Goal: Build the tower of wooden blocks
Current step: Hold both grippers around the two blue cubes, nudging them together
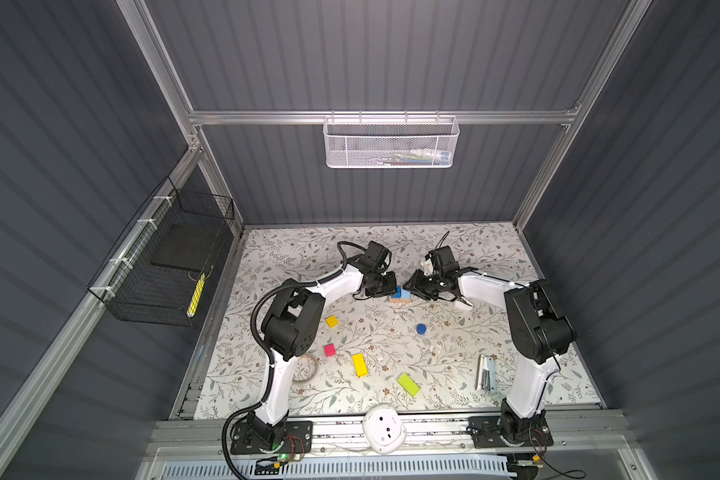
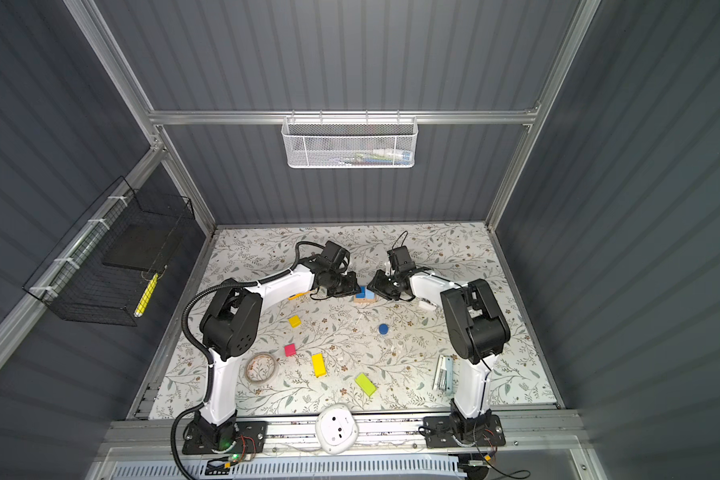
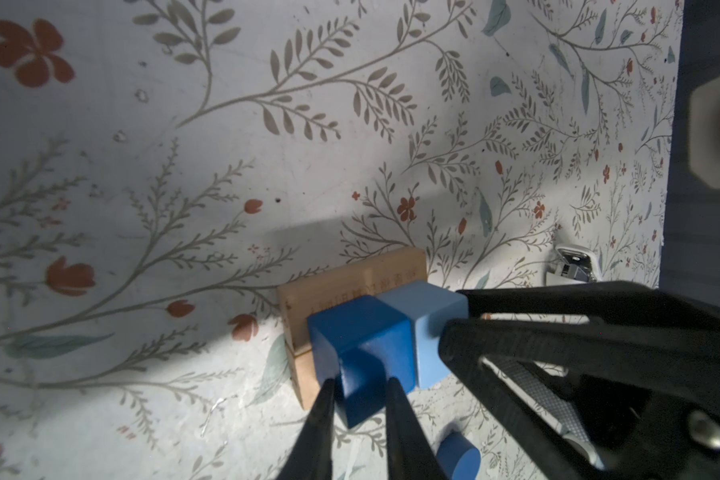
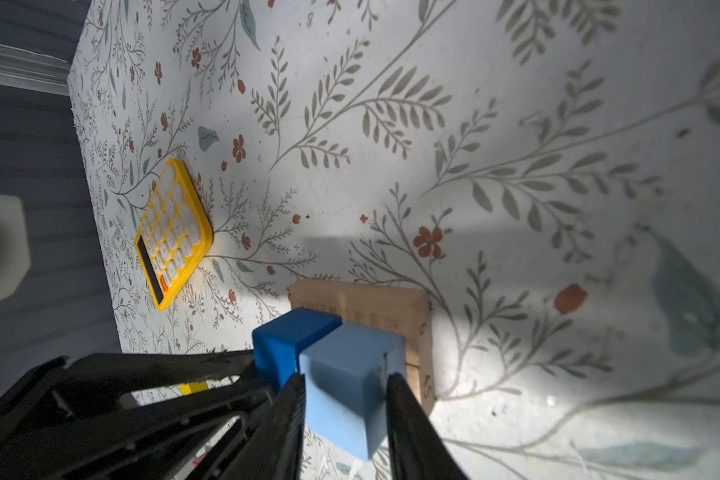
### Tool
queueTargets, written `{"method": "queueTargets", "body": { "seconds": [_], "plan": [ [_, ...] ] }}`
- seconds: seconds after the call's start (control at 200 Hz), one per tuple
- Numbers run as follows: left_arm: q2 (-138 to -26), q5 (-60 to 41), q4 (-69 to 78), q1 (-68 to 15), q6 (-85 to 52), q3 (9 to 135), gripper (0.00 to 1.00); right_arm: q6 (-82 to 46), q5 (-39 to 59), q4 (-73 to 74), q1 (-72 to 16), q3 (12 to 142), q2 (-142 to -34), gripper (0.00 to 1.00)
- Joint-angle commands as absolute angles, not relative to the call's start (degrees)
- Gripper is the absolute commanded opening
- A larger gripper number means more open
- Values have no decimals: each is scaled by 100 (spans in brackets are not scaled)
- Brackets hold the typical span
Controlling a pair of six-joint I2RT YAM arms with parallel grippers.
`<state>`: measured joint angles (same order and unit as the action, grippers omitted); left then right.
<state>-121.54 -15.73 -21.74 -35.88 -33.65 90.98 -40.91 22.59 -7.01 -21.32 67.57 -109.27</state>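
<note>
Two tan bars (image 1: 400, 301) lie side by side mid-table. On them, touching each other, stand a blue cube (image 3: 358, 332) and a light-blue cube (image 4: 350, 374). My left gripper (image 3: 360, 382) is shut on the blue cube, and my right gripper (image 4: 347, 378) is shut on the light-blue cube from the opposite side. In both top views the two grippers meet nose to nose over the bars. Loose on the mat nearer the front lie a yellow cube (image 1: 331, 321), a pink cube (image 1: 329, 350), a yellow bar (image 1: 359, 365), a lime bar (image 1: 408, 384) and a blue cylinder (image 1: 421, 329).
A yellow calculator (image 4: 171, 232) lies left of the bars, mostly under my left arm in the top views. A clear tape roll (image 2: 261, 367) sits beside the left arm's base link. A metal stapler-like tool (image 1: 486, 372) lies front right, and a white round device (image 1: 383, 428) on the front rail.
</note>
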Motion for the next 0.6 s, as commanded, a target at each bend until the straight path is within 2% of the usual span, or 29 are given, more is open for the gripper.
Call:
{"method": "queueTargets", "body": {
  "seconds": [0.0, 0.345, 0.595],
  "plan": [
    [-12296, -1653, -2188, -3558, -3393, 9228, 23, -4074, 2294, -748, -2172, 6895, -11057, 35],
    [-12296, -1687, -2188, -3553, -3402, 9229, 23, -4078, 2298, -755, -2188, 6923, -11083, 34],
    [-12263, -1671, -2210, -3551, -3393, 9236, 28, -4069, 2262, -791, -2187, 6926, -11074, 35]
  ]
}}
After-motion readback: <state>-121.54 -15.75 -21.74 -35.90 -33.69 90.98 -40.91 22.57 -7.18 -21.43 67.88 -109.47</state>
